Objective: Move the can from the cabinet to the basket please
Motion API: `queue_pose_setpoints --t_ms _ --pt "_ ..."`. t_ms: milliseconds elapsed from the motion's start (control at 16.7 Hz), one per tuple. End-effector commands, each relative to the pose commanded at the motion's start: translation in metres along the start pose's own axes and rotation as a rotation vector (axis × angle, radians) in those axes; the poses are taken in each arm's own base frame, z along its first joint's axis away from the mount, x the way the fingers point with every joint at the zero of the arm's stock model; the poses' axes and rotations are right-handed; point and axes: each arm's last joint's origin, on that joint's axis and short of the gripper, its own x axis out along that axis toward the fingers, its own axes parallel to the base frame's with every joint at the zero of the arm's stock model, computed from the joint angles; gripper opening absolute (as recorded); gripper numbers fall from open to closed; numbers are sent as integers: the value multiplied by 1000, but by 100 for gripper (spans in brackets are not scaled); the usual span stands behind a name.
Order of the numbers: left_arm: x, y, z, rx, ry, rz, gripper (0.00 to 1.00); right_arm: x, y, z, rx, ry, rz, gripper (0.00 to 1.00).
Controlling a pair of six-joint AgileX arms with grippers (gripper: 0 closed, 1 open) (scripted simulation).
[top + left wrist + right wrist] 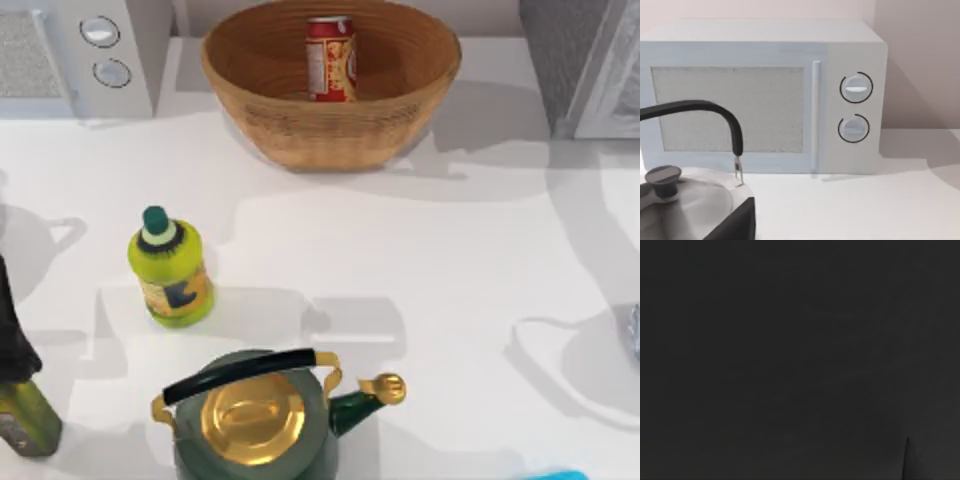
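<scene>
nearest the overhead camera, a green kettle with gold lid, gold spout and black handle is sitting at the near edge of the white table; a yellow-green bottle with dark green cap is standing upright behind it toward the left; a dark olive bottle is standing at the left edge; the basket is resting at the far middle of the table, and the can is standing upright inside it, toward its far wall, label facing the camera; the cabinet is standing at the far right corner, well apart from the basket; a white microwave is occupying the far left corner; the left wrist view is showing the microwave front with its two knobs, and a grey kettle with curved black handle close by; the right wrist view is dark; i cannot tell how the fingers of either arm are standing, or whether they are holding anything.
</scene>
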Motion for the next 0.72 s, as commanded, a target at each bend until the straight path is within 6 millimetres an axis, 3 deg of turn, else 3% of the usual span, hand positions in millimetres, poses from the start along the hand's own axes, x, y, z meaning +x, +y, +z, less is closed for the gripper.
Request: queue_pose_setpoints --t_ms 240,480,540,720 --pt "0 0 0 0 0 0 100 -11 24 -5 -8 16 0 100" --pt "0 0 0 0 0 0 100 -12 25 -5 -9 17 0 100" --pt "0 0 0 0 0 0 100 -19 14 2 -11 -6 -42 100" --pt "0 0 0 0 0 0 100 -7 15 4 -10 -11 -40 100"
